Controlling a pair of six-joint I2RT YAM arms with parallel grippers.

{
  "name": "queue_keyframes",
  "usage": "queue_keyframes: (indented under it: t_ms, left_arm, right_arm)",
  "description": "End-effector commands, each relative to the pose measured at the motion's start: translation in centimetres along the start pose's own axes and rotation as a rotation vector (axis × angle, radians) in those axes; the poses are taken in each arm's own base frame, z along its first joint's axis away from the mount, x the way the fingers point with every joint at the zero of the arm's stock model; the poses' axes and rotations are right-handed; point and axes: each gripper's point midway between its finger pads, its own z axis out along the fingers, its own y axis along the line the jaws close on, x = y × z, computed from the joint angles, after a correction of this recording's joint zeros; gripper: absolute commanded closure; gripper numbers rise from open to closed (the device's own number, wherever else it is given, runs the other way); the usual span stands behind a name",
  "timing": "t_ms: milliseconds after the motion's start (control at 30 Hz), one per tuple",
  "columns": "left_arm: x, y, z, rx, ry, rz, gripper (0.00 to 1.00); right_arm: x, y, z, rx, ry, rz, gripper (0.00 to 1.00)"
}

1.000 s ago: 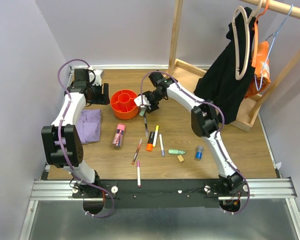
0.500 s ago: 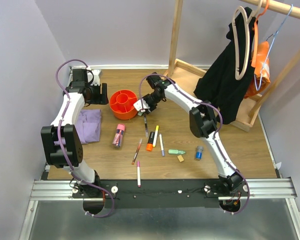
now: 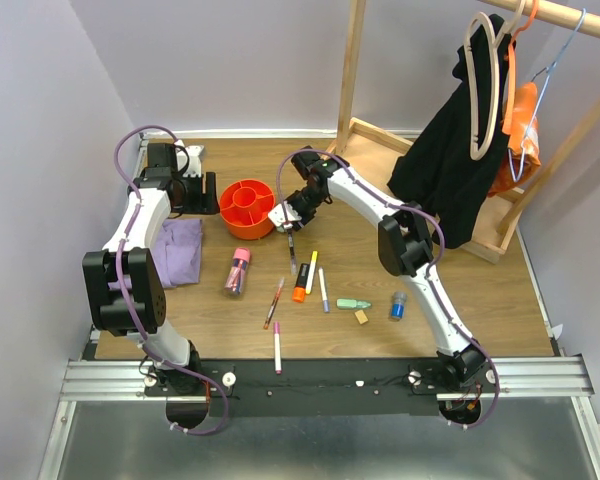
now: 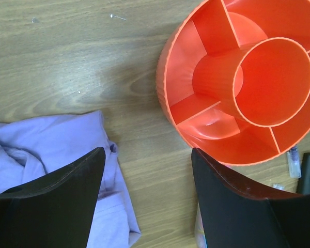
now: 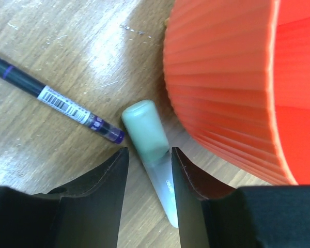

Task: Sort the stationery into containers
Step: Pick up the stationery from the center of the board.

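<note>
a wooden rack (image 3: pixel 352 90) with a black garment (image 3: pixel 445 160) and hangers (image 3: pixel 485 90) is standing at the far right of the desk (image 3: pixel 460 290), and a purple cloth (image 3: pixel 180 250) is lying at the left. the left gripper (image 4: pixel 144 206) is hovering wide open and empty between that cloth and the orange tub (image 3: pixel 247 207). the tub's ribbed wall is crowding the right gripper (image 5: pixel 149 155) on one side, and a black pen (image 5: pixel 51 95) with a barcode label is lying close on the other. the right gripper's fingers (image 5: pixel 93 206) are bracketing a marker (image 5: pixel 144 129) lying on the desk just beside the tub; whether they are clamping it i cannot tell. the marker is showing a pale green cap and a white barrel. the tub is showing a central cup ringed by divided compartments. the other pens (image 3: pixel 311 272), a pink-capped tube (image 3: pixel 239 270), an eraser (image 3: pixel 361 317) and a blue cylinder (image 3: pixel 397 305) are lying loose nearer the arms.
</note>
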Motion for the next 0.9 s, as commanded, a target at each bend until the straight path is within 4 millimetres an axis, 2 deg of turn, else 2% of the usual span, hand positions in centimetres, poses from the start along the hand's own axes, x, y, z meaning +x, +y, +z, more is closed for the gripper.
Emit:
queue_keyframes:
  t_ms: [0, 100, 200, 367, 567, 767, 867]
  left_arm:
    - [-0.9, -0.8, -0.9, 0.038, -0.038, -0.006, 0.23]
    - [-1.0, -0.9, -0.8, 0.046, -0.036, -0.005, 0.23]
    - [-1.1, -0.8, -0.8, 0.047, -0.04, -0.005, 0.23]
    - [-1.2, -0.9, -0.6, 0.05, -0.048, -0.013, 0.23]
    - [-0.8, -1.2, -0.7, 0.057, -0.042, -0.012, 0.23]
    - [-0.2, -1.3, -0.9, 0.059, -0.035, -0.015, 0.23]
    - [-0.1, -1.6, -1.0, 0.063, -0.031, -0.008, 0.22]
  right_arm:
    - [3.0, 12.5, 3.4, -0.392, 0.102, 0.265, 0.59]
    - [3.2, 13.2, 3.1, -0.413, 0.123, 0.295, 0.66]
    - [2.9, 13.6, 2.6, -0.423, 0.129, 0.324, 0.66]
    - [2.8, 13.8, 1.9, -0.419, 0.157, 0.338, 0.58]
    - [3.1, 13.0, 3.5, -0.375, 0.162, 0.316, 0.53]
    - [2.8, 13.7, 4.9, -0.387, 0.153, 0.33, 0.49]
    - [2.7, 14.7, 5.2, -0.429, 0.149, 0.342, 0.49]
